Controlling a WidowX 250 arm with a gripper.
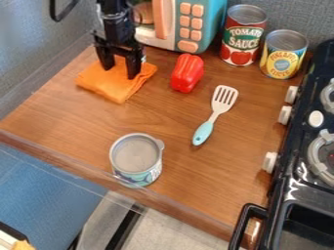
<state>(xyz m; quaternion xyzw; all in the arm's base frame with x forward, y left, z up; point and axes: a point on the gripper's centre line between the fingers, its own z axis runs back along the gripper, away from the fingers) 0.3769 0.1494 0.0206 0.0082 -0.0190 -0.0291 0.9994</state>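
My gripper hangs at the upper left over an orange cloth, its two fingers apart and pointing down. The cloth lies on the wooden counter around the fingertips; whether they touch it I cannot tell. Right of the cloth is a red toy pepper. A spatula with a slotted white head and light blue handle lies right of centre. Near the front edge stands a can with a grey top.
Behind the cloth stands a teal and white toy microwave. A tomato sauce can and a pineapple can stand at the back right. A black toy stove with white knobs borders the wooden counter on the right.
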